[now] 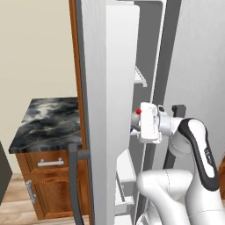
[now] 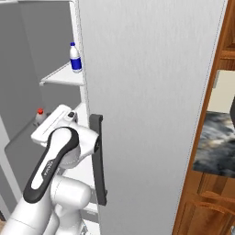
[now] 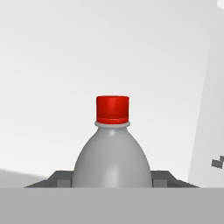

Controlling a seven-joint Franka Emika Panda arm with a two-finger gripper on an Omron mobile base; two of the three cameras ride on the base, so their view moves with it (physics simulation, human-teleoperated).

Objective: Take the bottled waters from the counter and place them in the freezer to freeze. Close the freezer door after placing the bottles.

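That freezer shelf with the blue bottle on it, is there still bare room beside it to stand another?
Yes. On the white shelf the blue-capped bottle stands at the right end by the grey door; the stretch to its left looks bare. Lower down it is crowded by the gripper holding the red-capped bottle.
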